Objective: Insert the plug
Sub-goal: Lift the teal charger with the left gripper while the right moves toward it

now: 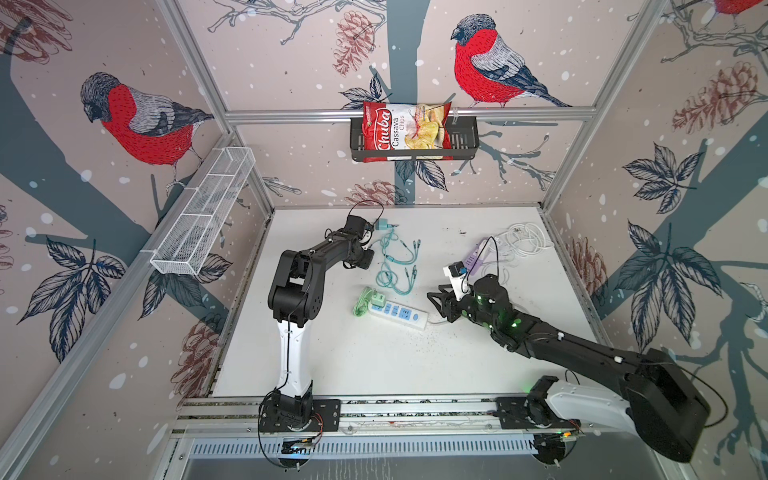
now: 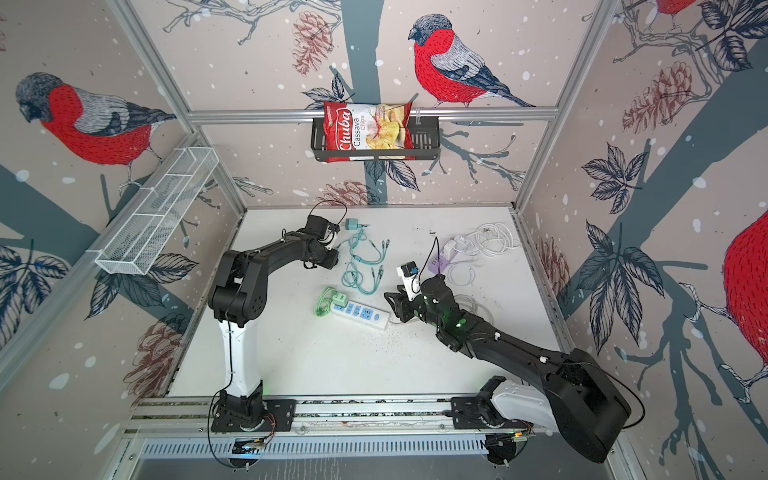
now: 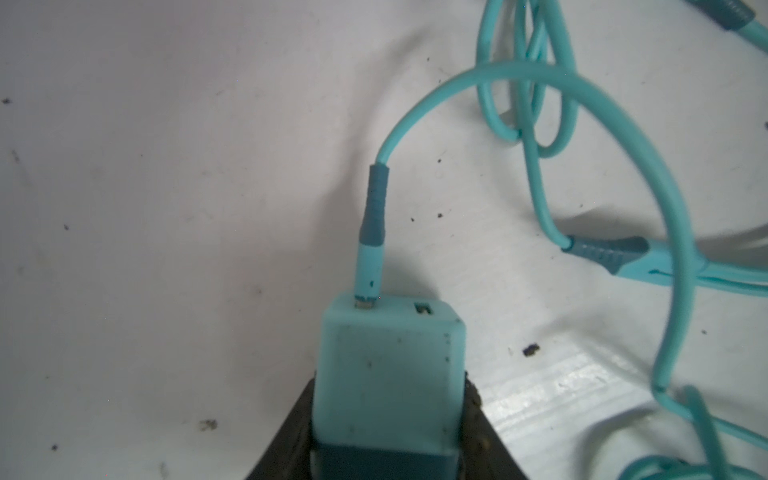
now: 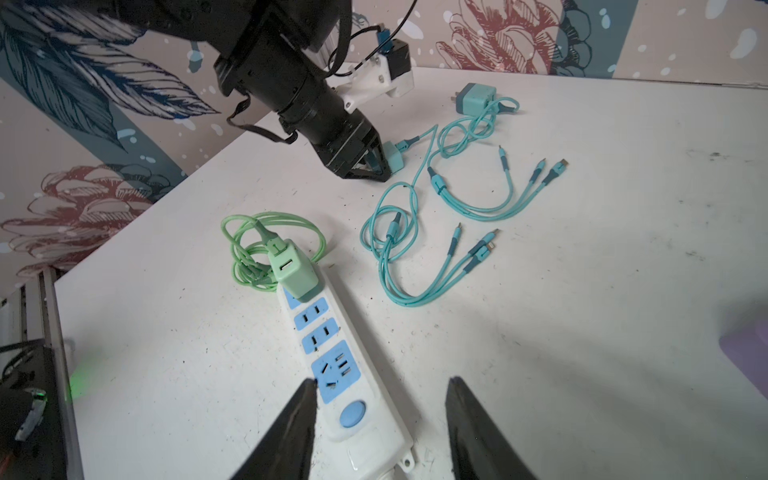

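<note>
Two teal chargers noted. One, the held teal charger (image 3: pixel 390 374), is pinched between the fingers of the left claw (image 4: pixel 376 168), above centre in both top views, with a teal cable plugged into it. The free teal charger (image 1: pixel 382 225) lies just above that, near the surface's (image 1: pixel 332 365) far edge. Two teal three-headed cables, (image 4: pixel 437 181) and (image 4: pixel 392 227), lie between the arms. One white power strip (image 1: pixel 401 314) sits at frame centre, with one green charger (image 1: pixel 377 300) seated in its left end socket. The right claw (image 4: pixel 381 379) stands spread over the strip's other end, holding nothing.
</note>
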Controlling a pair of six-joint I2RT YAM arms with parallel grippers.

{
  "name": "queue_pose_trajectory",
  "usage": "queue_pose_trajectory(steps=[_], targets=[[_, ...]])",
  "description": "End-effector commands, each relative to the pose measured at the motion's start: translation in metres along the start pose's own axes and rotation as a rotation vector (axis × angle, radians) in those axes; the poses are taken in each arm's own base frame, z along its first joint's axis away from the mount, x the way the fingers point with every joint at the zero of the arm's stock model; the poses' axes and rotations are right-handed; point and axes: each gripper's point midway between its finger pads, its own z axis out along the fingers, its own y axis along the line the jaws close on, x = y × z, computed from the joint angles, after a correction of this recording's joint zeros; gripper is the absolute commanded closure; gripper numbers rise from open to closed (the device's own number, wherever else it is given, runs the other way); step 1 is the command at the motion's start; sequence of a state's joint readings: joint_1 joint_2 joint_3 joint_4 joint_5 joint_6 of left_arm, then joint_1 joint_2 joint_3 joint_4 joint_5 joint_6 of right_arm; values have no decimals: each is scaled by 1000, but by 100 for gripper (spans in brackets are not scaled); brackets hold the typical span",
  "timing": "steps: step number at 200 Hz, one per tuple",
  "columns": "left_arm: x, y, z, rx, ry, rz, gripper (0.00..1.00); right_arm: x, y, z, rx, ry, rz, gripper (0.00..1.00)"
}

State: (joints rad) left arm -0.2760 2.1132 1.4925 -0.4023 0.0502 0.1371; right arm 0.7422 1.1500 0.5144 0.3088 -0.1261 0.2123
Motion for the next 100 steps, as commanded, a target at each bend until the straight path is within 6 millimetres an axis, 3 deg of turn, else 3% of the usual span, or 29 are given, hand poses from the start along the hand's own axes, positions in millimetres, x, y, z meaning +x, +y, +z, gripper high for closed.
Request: queue_pose_trajectory(steps=[1,49,100], targets=[[-14,-4,-13,2,-56,0,66,-12,-7,-6,31,-21,54,49],[-56,-17,-51,11,-230,-4,67,-25,-5,-17,26,-43,62,49],[-83,-75,-103,34,-471,109,67,-50,-9,-21,52,-54,129,48]])
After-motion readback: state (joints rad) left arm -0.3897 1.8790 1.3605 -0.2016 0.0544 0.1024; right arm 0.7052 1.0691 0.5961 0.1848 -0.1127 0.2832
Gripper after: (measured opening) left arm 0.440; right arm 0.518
